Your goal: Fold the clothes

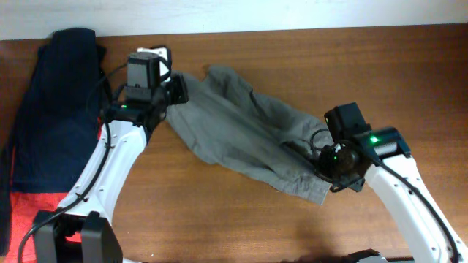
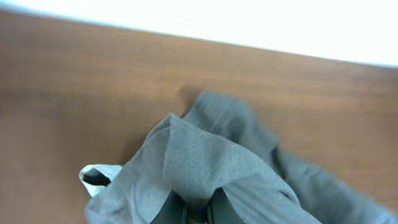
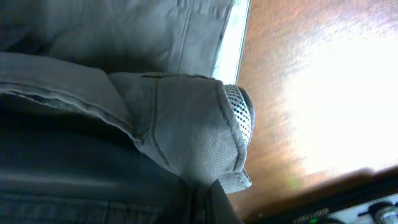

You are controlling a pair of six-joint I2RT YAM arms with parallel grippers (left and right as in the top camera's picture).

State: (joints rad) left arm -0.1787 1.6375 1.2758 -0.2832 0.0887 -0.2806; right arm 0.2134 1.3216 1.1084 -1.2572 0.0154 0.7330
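Wood-brown table (image 1: 241, 226) lies under everything. At far left sits a navy garment (image 1: 55, 109), with an orange-red garment (image 1: 29, 208) at its near end. Next, the left gripper (image 1: 175, 89) pinches the upper-left edge of the shorts (image 1: 234, 124). Its wrist view shows fabric bunching up out of jaws pressed nearly together, with a white label (image 2: 96, 177) beside them. The shorts stretch diagonally down to the right. There the right gripper (image 1: 318, 162) clamps a fold at their lower-right end, jaws tight on the cloth.

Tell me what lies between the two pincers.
The grey shorts span the whole stretch from the left pincer to the right pincer, shown in the overhead view.
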